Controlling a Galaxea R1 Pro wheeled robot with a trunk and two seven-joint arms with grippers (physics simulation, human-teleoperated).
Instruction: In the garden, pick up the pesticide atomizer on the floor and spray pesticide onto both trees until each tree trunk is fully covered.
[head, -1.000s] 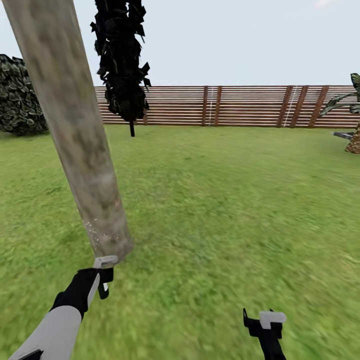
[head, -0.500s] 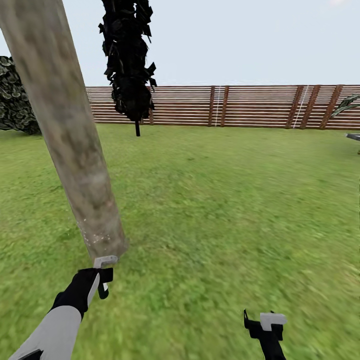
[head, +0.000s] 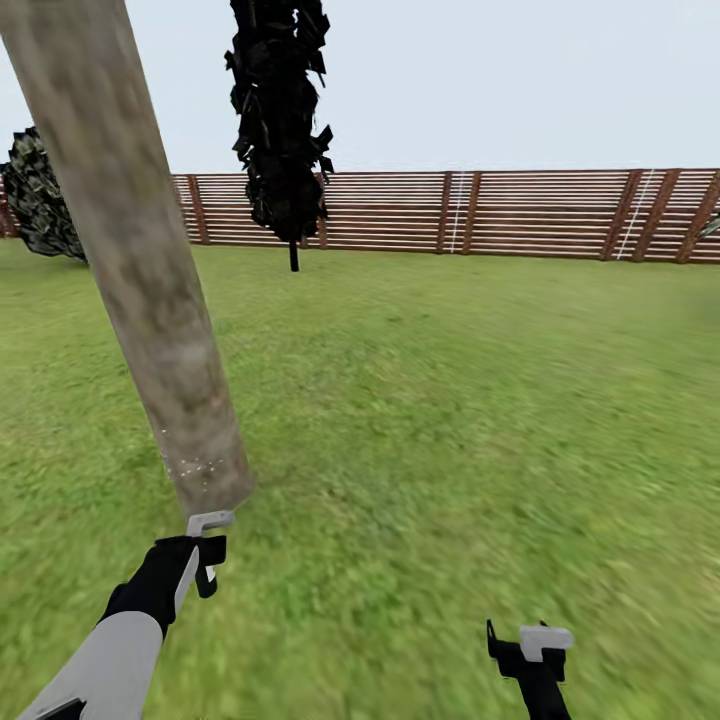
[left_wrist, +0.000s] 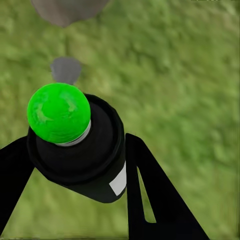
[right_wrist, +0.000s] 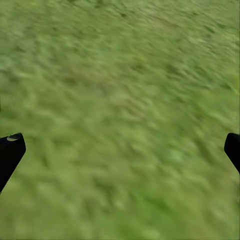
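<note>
Head view: the slatted wooden fence (head: 520, 212) has slid rightward, so the camera is turning left at the mottled tan-grey trunk (head: 150, 270). Left wrist: left hand (left_wrist: 75, 165) grasps the black, green-capped atomizer (left_wrist: 75, 145). Right wrist: right hand (right_wrist: 120, 150) released over grass.

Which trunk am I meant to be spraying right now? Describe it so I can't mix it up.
Start from the brown slat fence across the lawn, then come forward to the leaning tree trunk just above the left gripper. It is smooth, thick and mottled tan-grey, unlike the thin black stem of the dark tree behind it.
</note>
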